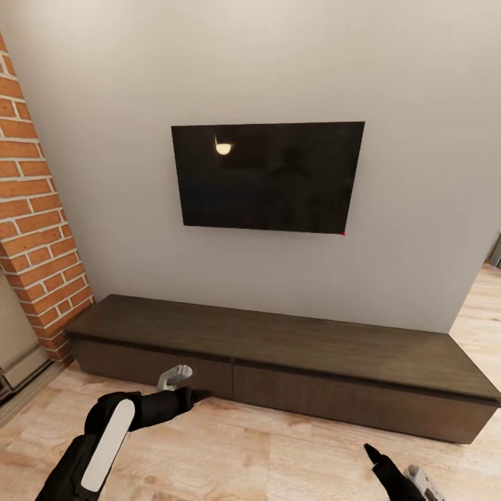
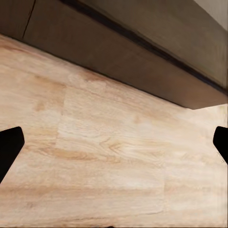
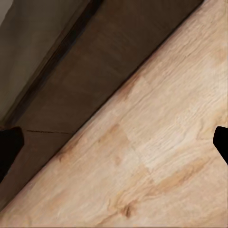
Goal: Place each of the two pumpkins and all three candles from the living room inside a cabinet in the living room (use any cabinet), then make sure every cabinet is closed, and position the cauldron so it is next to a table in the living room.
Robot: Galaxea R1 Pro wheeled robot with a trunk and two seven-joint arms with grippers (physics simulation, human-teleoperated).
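The cabinet [image 1: 292,362] sits against the wall under the TV [image 1: 268,175], drawers closed. Left gripper [image 2: 114,142] hangs spread over the floor [image 1: 264,452] just before it — right gripper [image 3: 114,142] is spread too.

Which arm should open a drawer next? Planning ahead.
Likely the left: its end effector hovers open right before the closed cabinet front, while the right end effector hangs farther back over the floor.

Pale wood floor [image 1: 264,452] under the long, seemingly closed dark cabinet [image 1: 278,341].
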